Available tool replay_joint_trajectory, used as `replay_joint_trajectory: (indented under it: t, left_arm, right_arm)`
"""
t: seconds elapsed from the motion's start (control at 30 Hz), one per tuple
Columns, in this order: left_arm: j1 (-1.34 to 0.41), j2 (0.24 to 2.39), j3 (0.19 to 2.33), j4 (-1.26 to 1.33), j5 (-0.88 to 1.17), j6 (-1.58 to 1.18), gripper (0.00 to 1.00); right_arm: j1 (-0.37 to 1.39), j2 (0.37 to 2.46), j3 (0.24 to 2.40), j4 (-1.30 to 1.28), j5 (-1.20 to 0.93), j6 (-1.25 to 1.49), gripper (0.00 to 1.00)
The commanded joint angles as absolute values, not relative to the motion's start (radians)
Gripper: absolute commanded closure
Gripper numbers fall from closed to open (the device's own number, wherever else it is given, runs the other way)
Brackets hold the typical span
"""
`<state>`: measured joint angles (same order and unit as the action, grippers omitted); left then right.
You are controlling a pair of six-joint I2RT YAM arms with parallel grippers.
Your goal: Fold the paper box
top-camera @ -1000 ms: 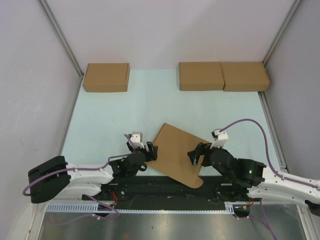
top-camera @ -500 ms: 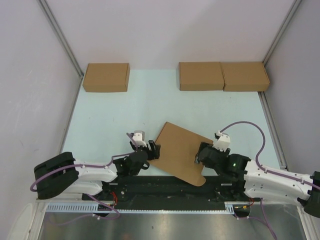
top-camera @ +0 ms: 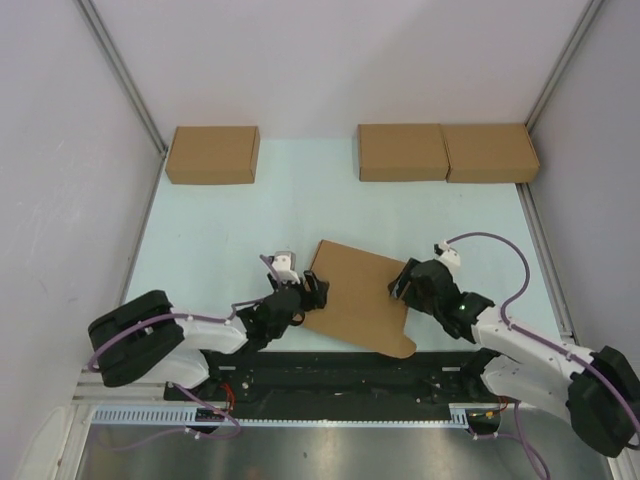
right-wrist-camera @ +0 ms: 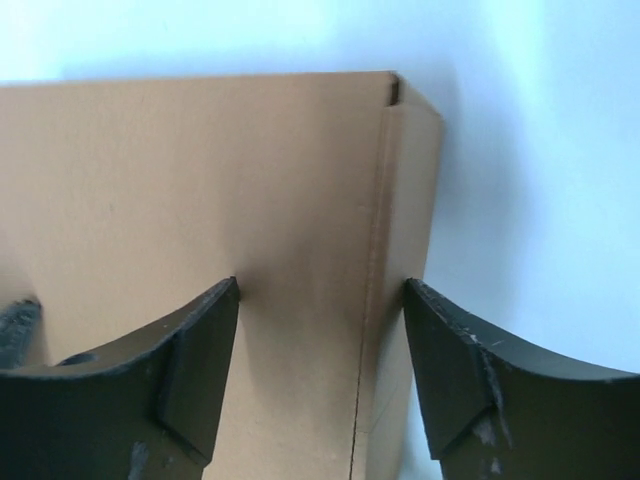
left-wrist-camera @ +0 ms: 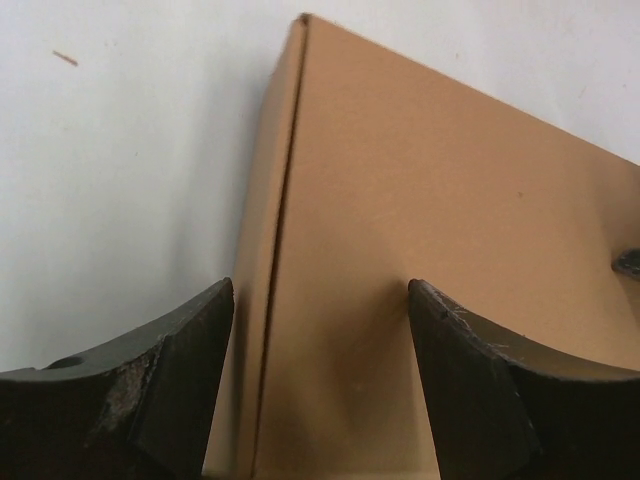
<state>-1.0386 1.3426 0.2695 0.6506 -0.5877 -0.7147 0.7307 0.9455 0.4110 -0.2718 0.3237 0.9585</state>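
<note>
Fingers [left-wrist-camera: 480,390] spread and empty, the left gripper [top-camera: 312,289] and right gripper [top-camera: 400,283] straddle the 9 and 3 o'clock edges of the paper box [top-camera: 360,300], skewed at the table's [top-camera: 220,230] 6 o'clock, where uneven pressing could swivel it.

pale mint tabletop [top-camera: 220,230], soft even light. plain white panel walls [top-camera: 330,60] left, back and right, aluminium posts [top-camera: 125,75] at the two far corners. three brown cardboard boxes [top-camera: 212,154] [top-camera: 402,152] [top-camera: 490,152] along the far edge: one left, two touching at right.
</note>
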Motion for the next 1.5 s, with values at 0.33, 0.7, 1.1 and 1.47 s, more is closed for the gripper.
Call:
replay_joint_trajectory:
  t: [0.33,0.7,1.1,1.47]
  left_arm:
    - [-0.655,1.402,0.432,0.689,-0.24,-0.767,0.21]
    - [-0.476,1.488,0.563,0.623,0.27,-0.736,0.22]
    - [-0.468,1.337,0.468,0.499,0.048,-0.769,0.21]
    - [-0.468,1.429,0.578,0.221,0.047,-0.709,0.18]
  right_arm:
    - [0.433,1.313,0.523,0.1,-0.037,0.704,0.32]
    - [0.426,1.39,0.561,0.136,-0.055,0.669,0.32]
    - [0.41,1.488,0.632,0.117,-0.048,0.597,0.33]
    - [0.4,1.511,0.638,0.121,-0.052,0.565,0.32]
